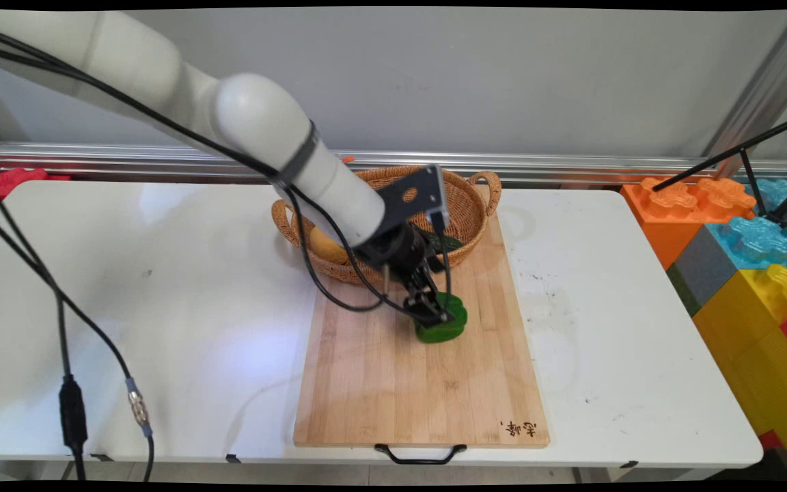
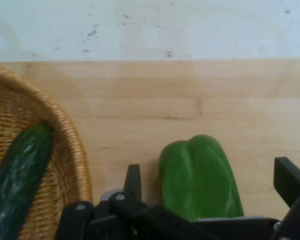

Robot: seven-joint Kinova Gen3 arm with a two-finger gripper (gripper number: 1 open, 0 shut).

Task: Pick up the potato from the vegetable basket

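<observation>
The white table (image 1: 195, 307) fills most of the main view, with a wooden cutting board (image 1: 393, 389) lying lengthwise at its centre and a wicker basket (image 1: 475, 205) resting on the board's upper end. In the basket lie a cucumber (image 2: 20, 175) and a yellowish fruit (image 1: 325, 246). A green pepper (image 2: 200, 175) sits on the board just below the basket, slightly right of the frame's middle. The gripper (image 1: 434, 311) is down over it with its fingers spread wide, one on each side of the pepper and neither visibly touching it. By the look of it, a clean hold would call for keeping the pepper centred between the fingers and low enough to catch its broad body, clear of the basket's rim. The arm slants down from the upper left, wrist bent so the hand points steeply at the board.
</observation>
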